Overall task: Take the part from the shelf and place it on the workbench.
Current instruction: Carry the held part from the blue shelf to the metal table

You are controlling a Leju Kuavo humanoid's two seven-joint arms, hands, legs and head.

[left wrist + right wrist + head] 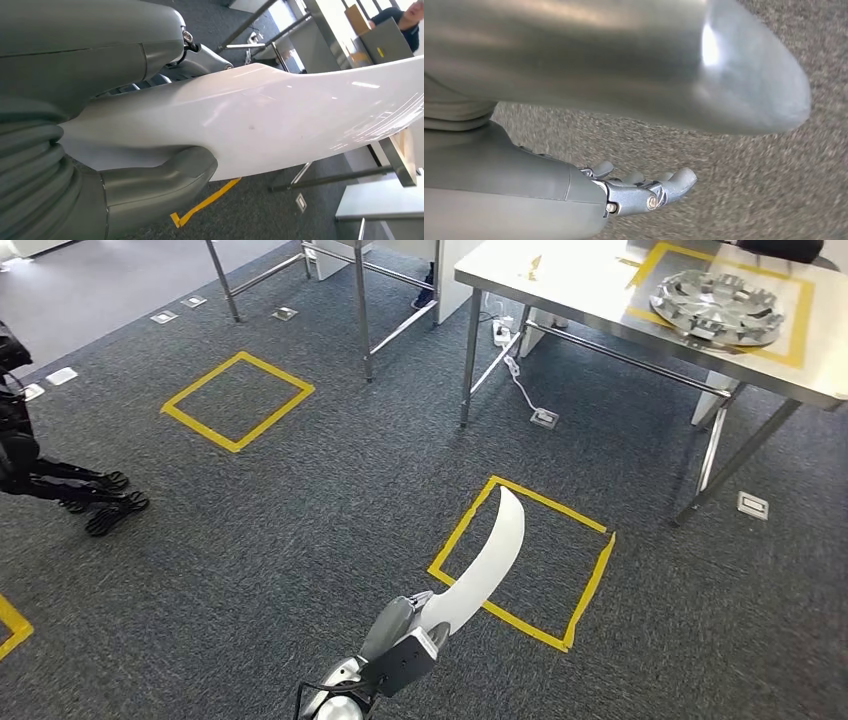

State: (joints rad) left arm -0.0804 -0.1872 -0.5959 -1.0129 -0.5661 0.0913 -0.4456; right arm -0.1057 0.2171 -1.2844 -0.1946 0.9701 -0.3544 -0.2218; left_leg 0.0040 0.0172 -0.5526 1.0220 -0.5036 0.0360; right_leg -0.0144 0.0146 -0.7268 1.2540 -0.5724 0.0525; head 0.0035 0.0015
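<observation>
1. The left hand (405, 635) holds the white part (485, 565), a long curved blade-like panel, by its wider end; the narrow tip rises forward and away from the hand, above the grey carpet (300, 520).
2. In the left wrist view the part (280, 115) lies across the hand (125, 125): the thick grey thumb (165, 175) presses on one face, and the darker fingers (200, 57) wrap over the opposite edge, so the panel is clamped between them.
3. The part is in the air, carried over a yellow tape square (525, 565) marked on the carpet, and well apart from the table (600, 300).
4. The table stands ahead and to the right, a pale-topped one on steel legs. On it a yellow taped frame (800, 330) surrounds a round silver metal fixture (720, 305) with radial slots; what sits in those slots is too small to tell.
5. The right hand (639, 192) hangs over the carpet with its fingers (681, 182) slightly curled and apart, holding nothing.
6. A second yellow tape square (238, 400) lies on the carpet further left, near another steel frame (365, 310).
7. A person's dark sleeve and shoulder (400, 20) show beyond the table in the left wrist view.
8. Small metal floor sockets (544, 418) sit in the carpet, one with a white cable running to it.
</observation>
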